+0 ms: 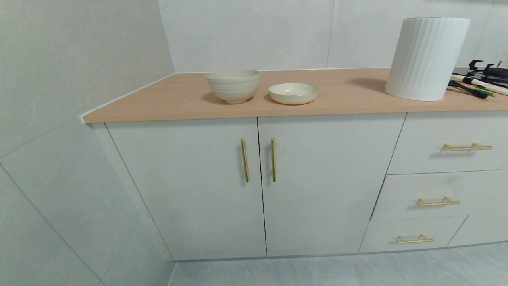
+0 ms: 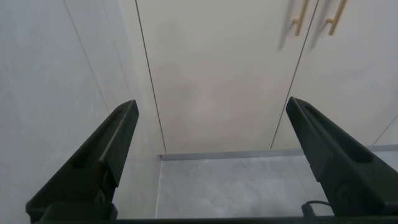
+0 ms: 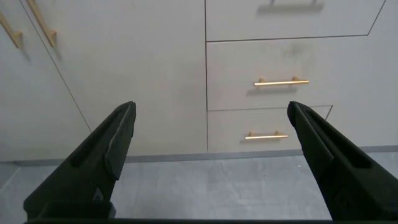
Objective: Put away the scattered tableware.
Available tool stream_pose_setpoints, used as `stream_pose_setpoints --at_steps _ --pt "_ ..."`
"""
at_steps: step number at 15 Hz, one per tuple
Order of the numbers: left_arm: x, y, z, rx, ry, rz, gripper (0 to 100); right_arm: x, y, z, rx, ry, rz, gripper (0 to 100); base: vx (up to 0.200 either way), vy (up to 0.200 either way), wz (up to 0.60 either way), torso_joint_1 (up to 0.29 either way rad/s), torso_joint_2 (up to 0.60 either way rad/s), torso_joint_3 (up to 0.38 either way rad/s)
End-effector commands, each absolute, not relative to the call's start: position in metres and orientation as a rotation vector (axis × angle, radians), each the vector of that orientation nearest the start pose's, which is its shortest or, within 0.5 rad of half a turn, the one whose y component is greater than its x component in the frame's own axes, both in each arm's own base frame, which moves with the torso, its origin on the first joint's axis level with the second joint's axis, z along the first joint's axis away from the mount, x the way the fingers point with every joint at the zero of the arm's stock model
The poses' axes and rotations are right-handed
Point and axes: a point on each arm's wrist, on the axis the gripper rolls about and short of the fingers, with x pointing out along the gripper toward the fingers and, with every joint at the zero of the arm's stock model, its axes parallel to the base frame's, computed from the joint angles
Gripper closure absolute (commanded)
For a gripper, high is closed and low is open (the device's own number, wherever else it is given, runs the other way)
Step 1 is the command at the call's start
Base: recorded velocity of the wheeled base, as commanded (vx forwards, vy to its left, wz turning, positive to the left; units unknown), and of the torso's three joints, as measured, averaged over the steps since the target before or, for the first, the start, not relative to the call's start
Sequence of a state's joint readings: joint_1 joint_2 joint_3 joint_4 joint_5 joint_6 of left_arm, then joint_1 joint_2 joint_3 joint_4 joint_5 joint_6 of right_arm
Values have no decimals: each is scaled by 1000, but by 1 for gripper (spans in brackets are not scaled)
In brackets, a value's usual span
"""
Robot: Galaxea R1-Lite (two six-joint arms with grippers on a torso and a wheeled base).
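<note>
The bowl (image 1: 233, 85) and dish (image 1: 293, 93) sit close together on the countertop (image 1: 166, 99). The left end effector (image 2: 211, 104) and right end effector (image 3: 210, 107) hang low, both spread wide, empty. Probably best: clamp a door handle (image 1: 245, 160) mid-bar (it is slim), then pull along the door's arc.

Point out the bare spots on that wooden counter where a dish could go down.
Widest free patch: the wooden countertop between the shallow cream dish and the tall white ribbed cylinder. Smaller one: the corner left of the beige ribbed bowl. Crowded: dark utensils right of the cylinder.
</note>
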State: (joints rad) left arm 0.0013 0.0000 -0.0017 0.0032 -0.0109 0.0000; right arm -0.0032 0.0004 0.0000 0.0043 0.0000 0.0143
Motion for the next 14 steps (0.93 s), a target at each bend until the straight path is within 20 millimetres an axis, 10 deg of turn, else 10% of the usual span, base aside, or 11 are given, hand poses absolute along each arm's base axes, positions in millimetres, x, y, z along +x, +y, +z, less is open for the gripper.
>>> stream_pose_setpoints --at_steps 1,14 --pt "-23 0 76 0 2 -9 0 -23 0 75 14 6 -3 0 0 0 0 0 0 0" --pt "-23 0 76 0 2 -9 0 -23 0 75 15 6 -3 0 0 0 138 1 1 -1"
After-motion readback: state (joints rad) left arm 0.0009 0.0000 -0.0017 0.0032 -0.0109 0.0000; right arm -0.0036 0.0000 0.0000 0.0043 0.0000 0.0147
